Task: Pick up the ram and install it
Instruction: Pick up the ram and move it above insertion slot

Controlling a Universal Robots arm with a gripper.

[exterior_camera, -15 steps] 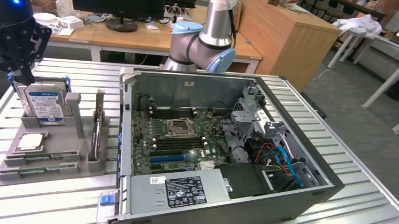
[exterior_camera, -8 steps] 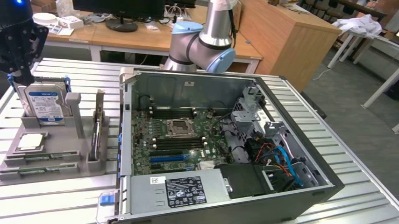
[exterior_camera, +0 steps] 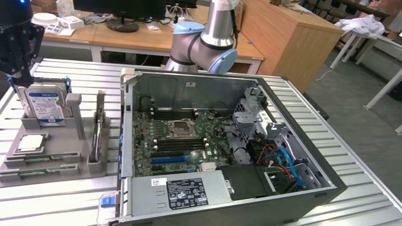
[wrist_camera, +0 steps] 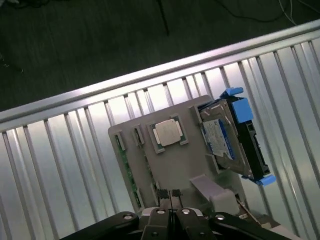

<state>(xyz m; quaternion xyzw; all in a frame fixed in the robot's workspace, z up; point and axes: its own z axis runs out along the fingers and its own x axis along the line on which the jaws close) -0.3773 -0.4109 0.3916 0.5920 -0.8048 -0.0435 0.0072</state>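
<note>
The ram (exterior_camera: 45,161) lies as thin green sticks in the front slots of a grey holder (exterior_camera: 60,134) on the exterior view's left. In the wrist view the ram (wrist_camera: 131,181) shows as a green edge along the holder (wrist_camera: 180,162). My gripper (exterior_camera: 22,77) hangs high above the part of the holder with the ram and the processor chip. Its fingertips (wrist_camera: 170,196) are pressed together with nothing between them. The open computer case (exterior_camera: 135,77) holds the motherboard, with black memory slots (exterior_camera: 180,143) beside the processor socket.
A hard drive with blue rails (exterior_camera: 45,104) (wrist_camera: 227,135) stands upright in the holder. A square silver processor chip (exterior_camera: 31,142) (wrist_camera: 169,132) lies beside it. A card (exterior_camera: 99,127) stands on edge in the holder. The ribbed metal table (exterior_camera: 351,155) carries everything.
</note>
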